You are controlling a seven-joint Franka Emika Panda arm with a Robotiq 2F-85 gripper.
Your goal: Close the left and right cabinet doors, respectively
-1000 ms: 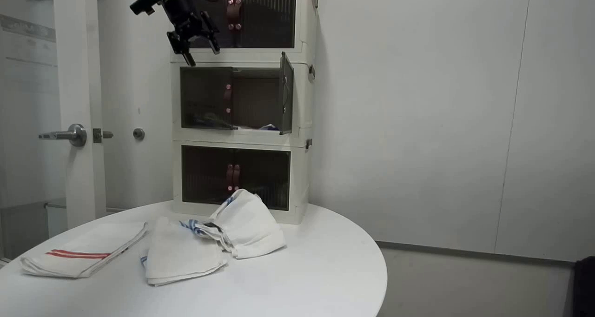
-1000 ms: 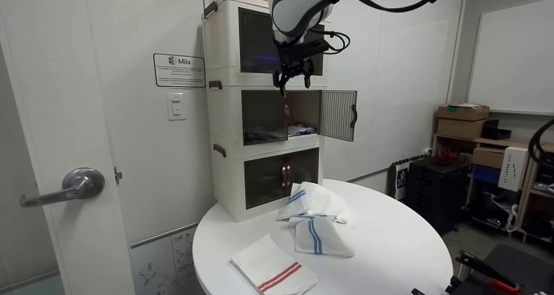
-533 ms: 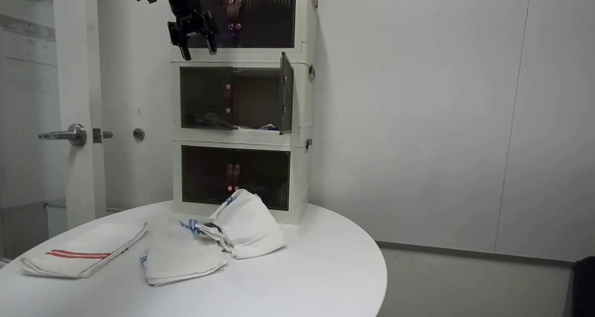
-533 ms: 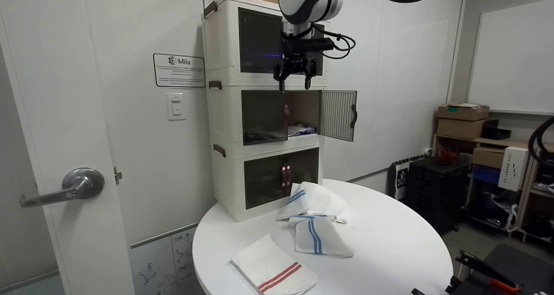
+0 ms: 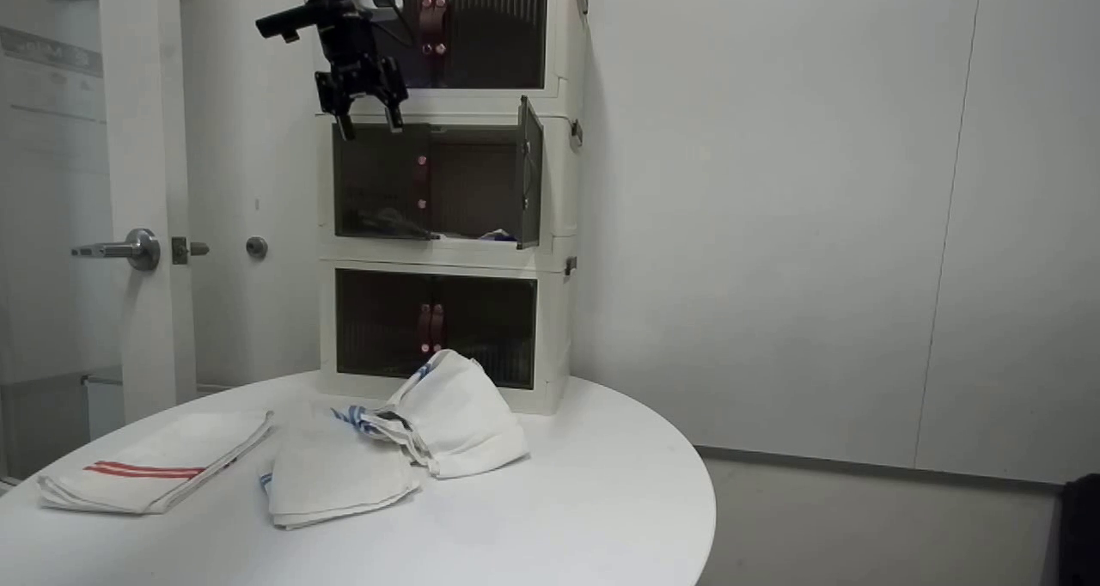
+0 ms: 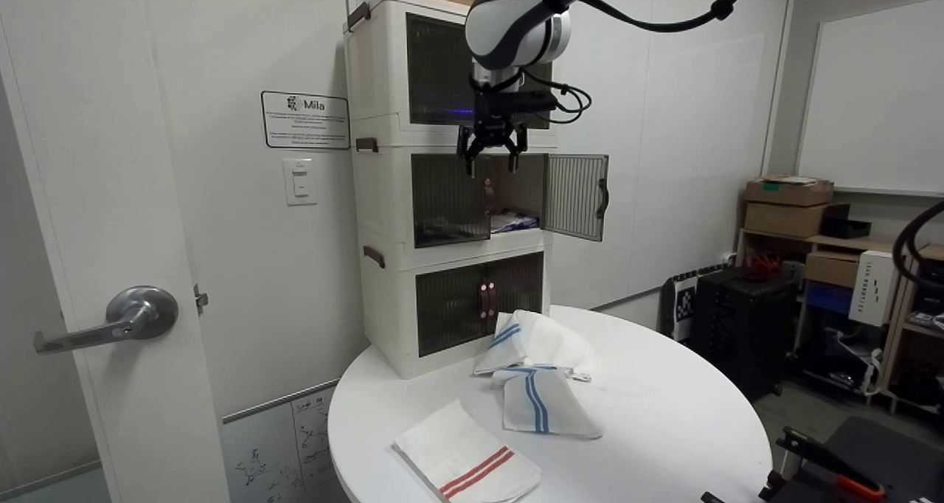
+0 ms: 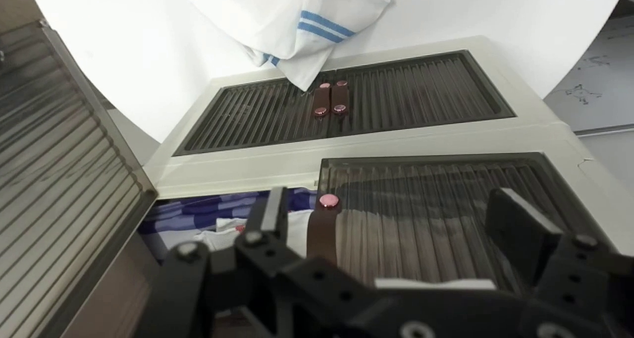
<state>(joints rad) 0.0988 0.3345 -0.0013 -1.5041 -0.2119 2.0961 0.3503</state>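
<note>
The white three-tier cabinet (image 6: 383,304) stands on a round table. In its middle tier the left door (image 5: 378,186) (image 6: 450,200) looks closed or nearly so; it also fills the lower right of the wrist view (image 7: 411,194). The right door (image 5: 530,173) (image 6: 577,197) stands swung wide open and shows at the left of the wrist view (image 7: 64,169). My gripper (image 5: 371,128) (image 6: 492,170) is open and empty, pointing down in front of the left door's upper part. Its fingers spread wide in the wrist view (image 7: 391,204). I cannot tell its distance from the door.
Folded purple and white cloth (image 6: 514,221) lies inside the open middle tier. White towels (image 5: 455,423) (image 6: 464,455) lie on the round table (image 6: 664,414). The bottom-tier doors (image 7: 421,90) are closed. A large room door (image 6: 110,193) stands at the side.
My gripper tilts more upright than one second ago. It rose slightly, then came down to in front of the middle tier's upper edge. Both middle-tier doors stay as they were.
</note>
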